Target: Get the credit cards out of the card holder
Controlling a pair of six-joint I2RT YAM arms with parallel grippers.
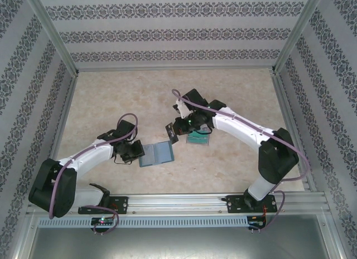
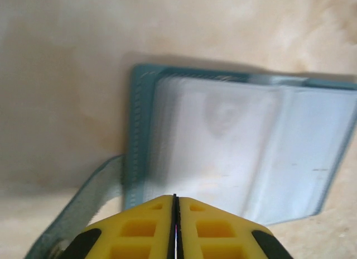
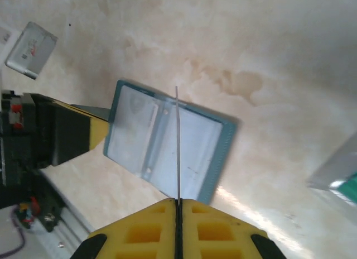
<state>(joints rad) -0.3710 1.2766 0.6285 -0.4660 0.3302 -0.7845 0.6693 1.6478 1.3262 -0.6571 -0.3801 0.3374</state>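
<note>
Card holder (image 1: pixel 157 154) lay open & flat on the table (image 1: pixel 111 102) betw. the two arms, pale inner panels up. From the L wrist cam the card holder (image 2: pixel 234 153) spread across the frame, its tab (image 2: pixel 83 206) sticking out to the lower left. L gripper (image 1: pixel 135 151) sat at the holder's L edge, clenched, yellow fingers (image 2: pixel 139 228) pressed together w/ tips over the near rim. Couldn't tell if they nipped the rim or only touched it. R gripper (image 1: pixel 176 129) hung above the table by the holder's far R corner, grasping one credit card (image 1: pixel 170 133). From the R wrist cam that credit card (image 3: pixel 177 142) stood edge-on, a thin line rising from the R gripper (image 3: pixel 177 206), w/ the holder (image 3: pixel 167 144) lying below, apart from it. A clear plastic box with teal in it (image 1: pixel 198 138) lay on the table just R of the R gripper, near the holder, not touching it.
</note>
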